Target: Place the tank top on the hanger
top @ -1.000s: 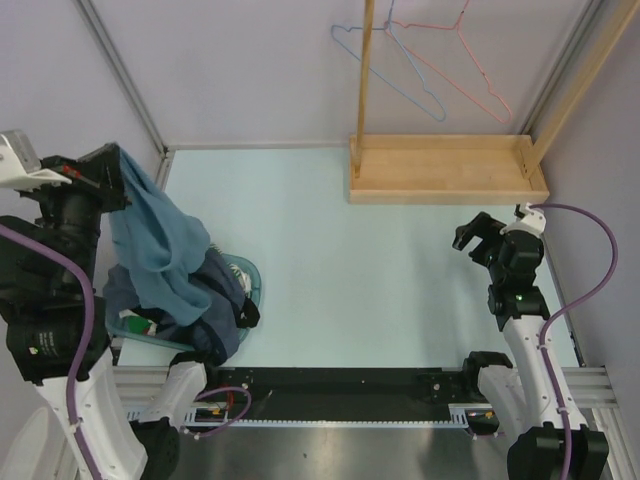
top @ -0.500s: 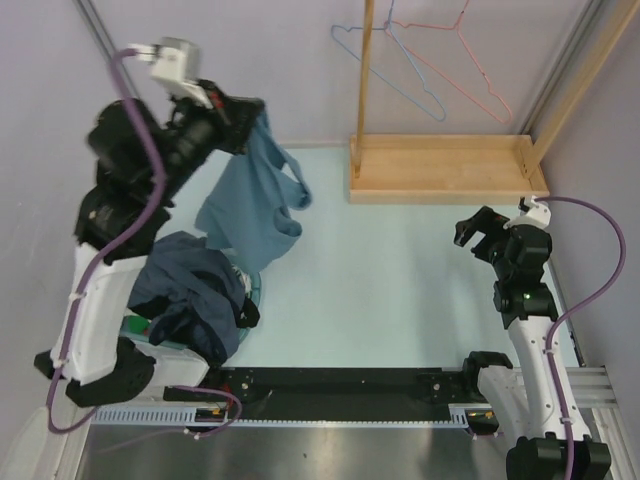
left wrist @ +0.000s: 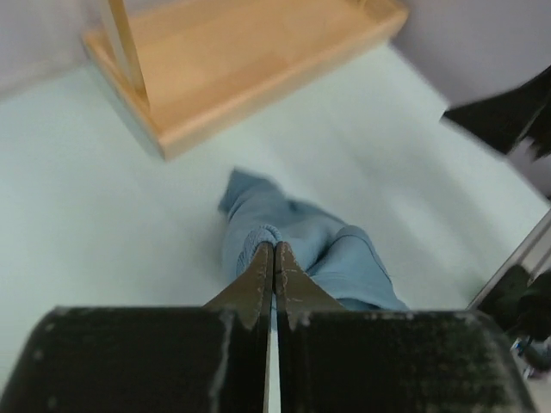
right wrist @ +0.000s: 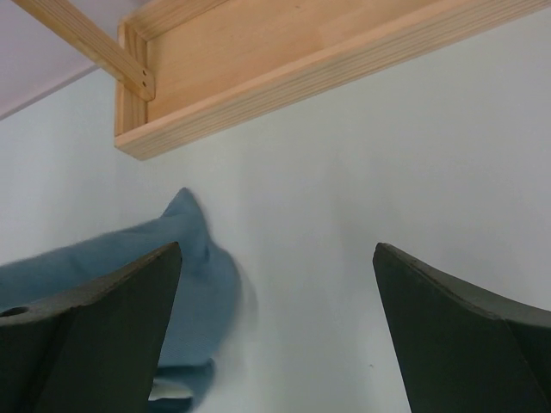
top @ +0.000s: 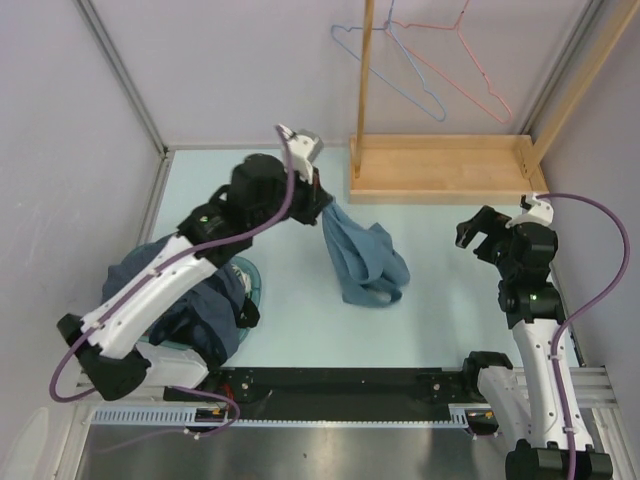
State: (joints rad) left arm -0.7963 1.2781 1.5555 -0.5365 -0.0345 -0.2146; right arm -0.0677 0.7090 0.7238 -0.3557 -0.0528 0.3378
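Observation:
The teal-blue tank top (top: 365,258) hangs from my left gripper (top: 325,208) over the middle of the table, its lower folds bunched on the surface. In the left wrist view the gripper (left wrist: 274,249) is shut on a fold of the tank top (left wrist: 331,249). The light-blue wire hanger (top: 392,72) hangs on the wooden rack at the back. My right gripper (top: 478,232) is open at the right, apart from the cloth. In the right wrist view the gripper (right wrist: 277,251) holds nothing and the tank top (right wrist: 129,267) lies at the left.
A pink wire hanger (top: 462,62) hangs beside the blue one. The rack's wooden base (top: 445,170) sits at the back right, its post (top: 365,70) rising in front of the hangers. A navy heap of clothes (top: 190,300) fills a basket at the left.
My left arm swung from the far left across to the table's middle, carrying the tank top away from the clothes heap. The cloth's lower part now rests on the table. The right arm barely moved.

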